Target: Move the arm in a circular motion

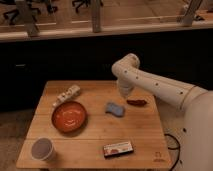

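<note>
The white arm (155, 86) reaches in from the right edge over the wooden table (95, 135). Its thick tube segment carries small dark dots and bends at a bulbous joint (127, 64) above the table's far right part. From that joint a short pale segment points down. The gripper (124, 94) is at its lower end, well above the table top, between a blue sponge (115, 109) and a dark red object (136, 102). It touches neither of them.
A red bowl (69, 116) sits left of centre, with a white bottle-like item (66, 95) lying behind it. A white cup (42, 149) stands at the front left corner and a flat packet (118, 147) near the front edge. Behind the table runs a dark wall with a ledge.
</note>
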`<state>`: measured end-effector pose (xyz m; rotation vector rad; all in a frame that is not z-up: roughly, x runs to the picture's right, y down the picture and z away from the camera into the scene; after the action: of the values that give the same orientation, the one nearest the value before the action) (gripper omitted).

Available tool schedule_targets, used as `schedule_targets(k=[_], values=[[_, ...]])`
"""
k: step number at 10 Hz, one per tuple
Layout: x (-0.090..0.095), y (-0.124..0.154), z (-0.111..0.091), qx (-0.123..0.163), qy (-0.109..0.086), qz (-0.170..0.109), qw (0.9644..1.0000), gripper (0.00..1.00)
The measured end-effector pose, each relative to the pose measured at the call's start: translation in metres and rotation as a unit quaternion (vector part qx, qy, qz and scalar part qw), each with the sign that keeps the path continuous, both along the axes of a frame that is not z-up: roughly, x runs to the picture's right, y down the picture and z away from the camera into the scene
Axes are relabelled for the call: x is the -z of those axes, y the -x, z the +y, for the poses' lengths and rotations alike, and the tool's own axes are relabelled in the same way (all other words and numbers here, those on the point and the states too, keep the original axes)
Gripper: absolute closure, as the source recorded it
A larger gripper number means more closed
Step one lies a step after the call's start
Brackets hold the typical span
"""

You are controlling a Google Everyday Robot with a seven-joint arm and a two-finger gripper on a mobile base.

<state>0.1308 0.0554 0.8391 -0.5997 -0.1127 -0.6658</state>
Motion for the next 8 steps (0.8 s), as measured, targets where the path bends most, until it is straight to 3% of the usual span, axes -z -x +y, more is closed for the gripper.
schedule_targets(k=[8], values=[[0.012, -0.013, 0.009, 0.003, 0.001, -0.009, 1.0, 1.0]])
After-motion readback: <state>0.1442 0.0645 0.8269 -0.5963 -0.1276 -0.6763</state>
